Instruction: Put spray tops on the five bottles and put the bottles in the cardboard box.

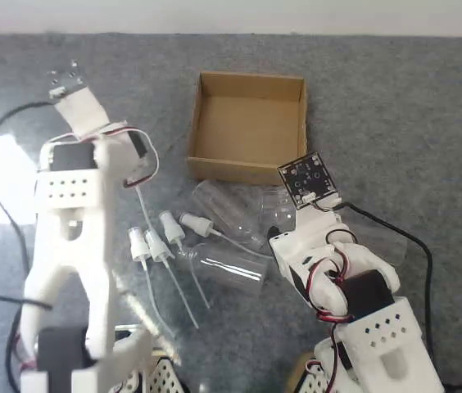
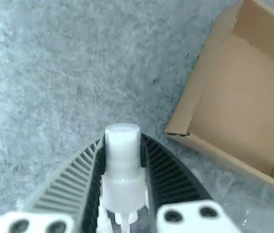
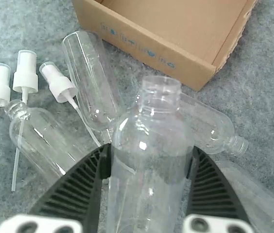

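My left gripper [image 2: 122,141] is shut on a white spray top [image 2: 122,165], held above the grey carpet beside the cardboard box [image 2: 234,97]. In the high view this gripper [image 1: 137,160] hangs left of the box [image 1: 247,123], with the top's thin tube [image 1: 142,209] dangling below it. My right gripper [image 3: 149,151] is shut on a clear bottle [image 3: 149,126], its open neck pointing toward the box wall [image 3: 146,46]. Several spray tops [image 3: 24,73] lie on the carpet [image 1: 157,246]. Four more clear bottles [image 3: 86,77] [image 3: 40,141] [image 3: 210,126] lie around the held one.
The box is open and has nothing in it. The loose bottles [image 1: 227,270] and tops lie between the two arms, just in front of the box. Bare grey carpet stretches right of the box [image 1: 395,123]. A black cable [image 1: 411,246] runs beside the right arm.
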Robot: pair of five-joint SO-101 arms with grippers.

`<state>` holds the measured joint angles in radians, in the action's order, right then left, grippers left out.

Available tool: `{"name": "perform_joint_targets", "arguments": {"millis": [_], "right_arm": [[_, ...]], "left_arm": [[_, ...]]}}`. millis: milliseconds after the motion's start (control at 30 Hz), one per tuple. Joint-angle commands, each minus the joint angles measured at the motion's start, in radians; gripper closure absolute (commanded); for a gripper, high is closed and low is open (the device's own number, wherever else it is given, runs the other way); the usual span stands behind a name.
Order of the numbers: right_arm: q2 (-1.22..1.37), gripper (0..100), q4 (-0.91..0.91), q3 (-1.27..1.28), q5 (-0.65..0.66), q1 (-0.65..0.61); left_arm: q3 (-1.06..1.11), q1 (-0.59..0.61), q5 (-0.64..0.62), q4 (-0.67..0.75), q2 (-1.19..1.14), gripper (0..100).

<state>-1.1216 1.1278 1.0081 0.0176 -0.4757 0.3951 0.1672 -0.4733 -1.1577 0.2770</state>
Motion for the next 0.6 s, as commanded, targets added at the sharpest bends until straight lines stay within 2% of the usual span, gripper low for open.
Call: {"name": "perform_joint_targets", "arguments": {"millis": [0,567], "right_arm": [[-0.033,85.4,-0.018,-0.017,-0.005,0.004],[-0.035,85.4,-0.107,-0.017,-0.003,-0.019]], "left_arm": [[0.041,-0.002,-0.002,0.069,0.144,99],[0.088,0.037,-0.008,0.078,0.542,99]]}}
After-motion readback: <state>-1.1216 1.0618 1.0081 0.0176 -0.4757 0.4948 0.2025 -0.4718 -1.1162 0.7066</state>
